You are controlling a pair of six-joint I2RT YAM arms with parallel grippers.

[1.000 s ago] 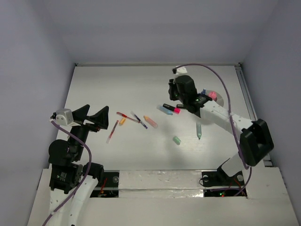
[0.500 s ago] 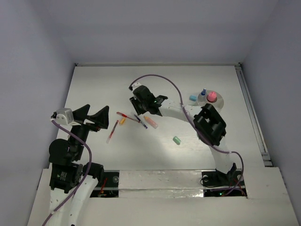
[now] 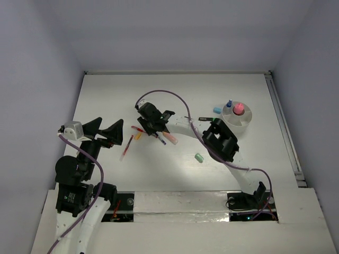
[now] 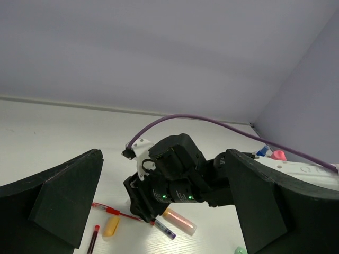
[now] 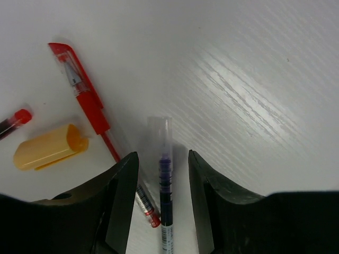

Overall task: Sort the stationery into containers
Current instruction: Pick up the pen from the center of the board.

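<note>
Having swung from the cup [image 3: 247, 118], the right gripper [image 5: 161, 159] now straddles a blue-ink pen [image 5: 164, 190], jaws parted, nothing grasped; the left gripper [image 3: 103, 129] idles, spread wide.

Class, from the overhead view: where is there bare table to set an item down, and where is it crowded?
Bare: the far strip of table behind the right claw and cup; also the near strip in front of the mint eraser. Crowded: the pens under that claw.
</note>
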